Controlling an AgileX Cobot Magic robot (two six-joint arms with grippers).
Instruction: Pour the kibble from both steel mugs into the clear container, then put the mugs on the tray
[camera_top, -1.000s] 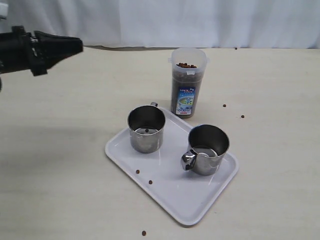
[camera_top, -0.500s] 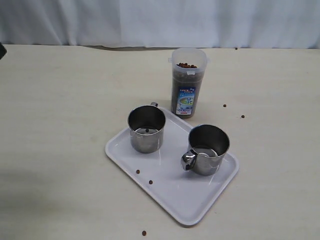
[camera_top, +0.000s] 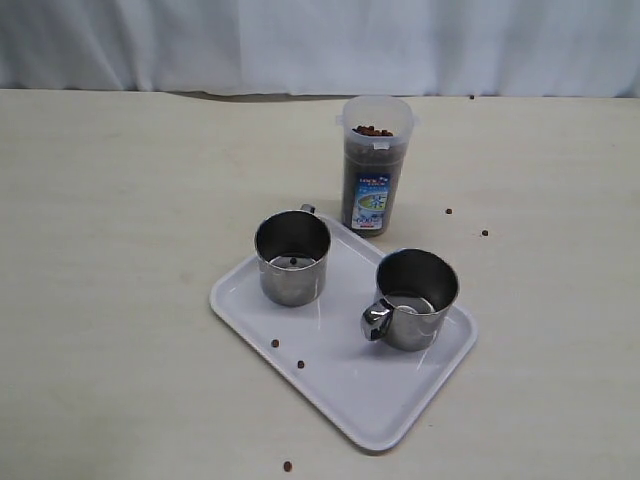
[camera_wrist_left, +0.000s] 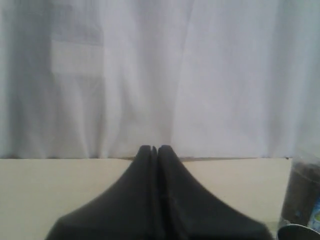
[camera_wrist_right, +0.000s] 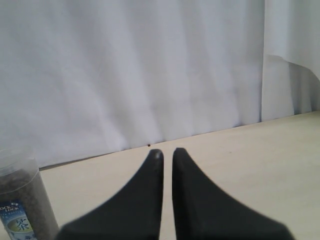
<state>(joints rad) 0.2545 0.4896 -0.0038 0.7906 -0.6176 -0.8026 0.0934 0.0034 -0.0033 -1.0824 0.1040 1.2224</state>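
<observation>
Two steel mugs stand upright on the white tray (camera_top: 350, 392): the left mug (camera_top: 292, 258) with a single pellet inside, and the right mug (camera_top: 415, 300) with its handle toward the front. Just behind the tray stands the clear container (camera_top: 376, 180), filled nearly to the rim with kibble (camera_top: 374, 131). Neither arm shows in the exterior view. In the left wrist view my left gripper (camera_wrist_left: 154, 148) is shut and empty, with the container (camera_wrist_left: 303, 195) at the frame's edge. My right gripper (camera_wrist_right: 168, 151) is shut on nothing, with only a thin slit between its fingers; the container (camera_wrist_right: 22, 200) is off to one side.
Loose pellets lie on the tray (camera_top: 275, 343) and on the table by its front edge (camera_top: 287, 466) and right of the container (camera_top: 449, 211). A white curtain (camera_top: 320, 40) closes off the far side of the table.
My left arm, at the upper left of the exterior view a second ago, has drawn back out of it. Mugs, tray and container have not moved.
</observation>
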